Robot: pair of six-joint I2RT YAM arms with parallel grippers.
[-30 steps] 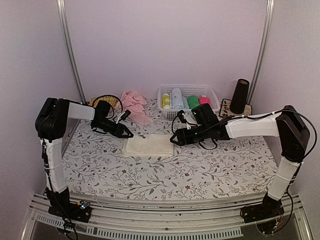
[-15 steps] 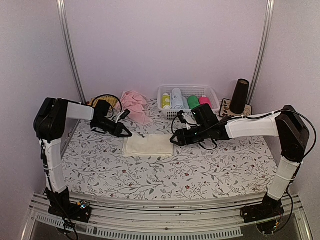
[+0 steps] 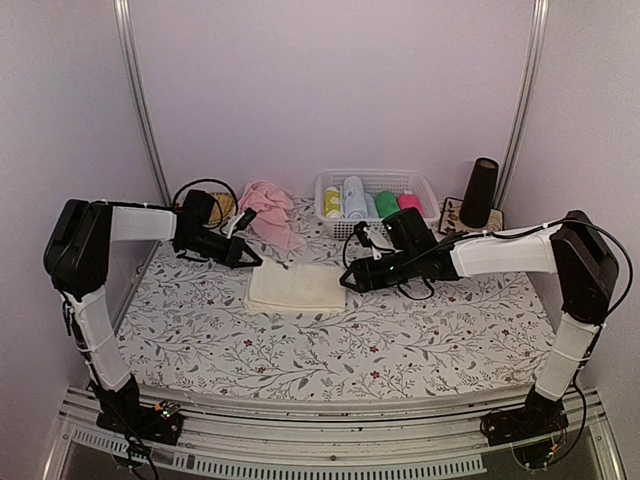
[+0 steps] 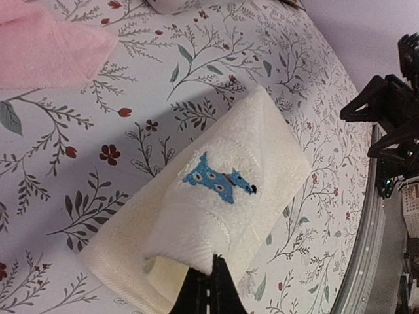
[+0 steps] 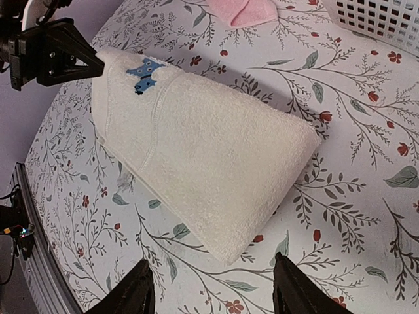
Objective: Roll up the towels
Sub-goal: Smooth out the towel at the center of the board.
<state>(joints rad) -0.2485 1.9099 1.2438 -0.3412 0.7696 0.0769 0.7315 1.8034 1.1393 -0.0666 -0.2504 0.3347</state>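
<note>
The cream towel (image 3: 297, 288) lies folded at the table's middle, with a blue dog patch near its left far corner (image 4: 219, 178). My left gripper (image 3: 252, 258) is shut on that corner (image 4: 211, 278) and holds it slightly lifted. My right gripper (image 3: 347, 280) is open and empty just right of the towel; its fingertips (image 5: 134, 291) straddle the towel's near right corner (image 5: 203, 150) without touching it. The pale pink towel (image 3: 268, 208) lies crumpled behind the left gripper; it also shows in the left wrist view (image 4: 46, 46) and the right wrist view (image 5: 245, 10).
A white basket (image 3: 425, 190) at the back holds yellow-green, light blue, green and magenta rolls. A black cylinder (image 3: 480, 192) stands at the back right. A yellow woven thing (image 3: 205, 190) lies at the back left. The table has a floral cloth (image 3: 400, 330).
My left arm has swung back and left, and its gripper has drawn the cream towel's left far corner up and slightly back. The right arm has barely moved.
</note>
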